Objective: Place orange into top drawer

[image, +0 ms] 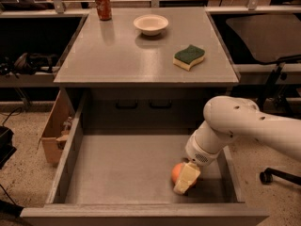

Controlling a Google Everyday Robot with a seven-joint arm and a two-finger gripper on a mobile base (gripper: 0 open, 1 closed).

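The orange (178, 172) lies on the flat grey bottom of the open top drawer (108, 168), toward its front right. My gripper (184, 180) reaches down into the drawer from the right on the white arm (244, 126). Its pale fingers (186, 178) sit against the orange's right side and hide part of it. The orange appears to rest on the drawer floor.
On the cabinet top (122, 55) stand a red soda can (103, 4) at the back left, a white bowl (150, 24) and a green-and-yellow sponge (189, 56). A cardboard box (54, 131) sits left of the drawer. An office chair base (277, 173) is at the right.
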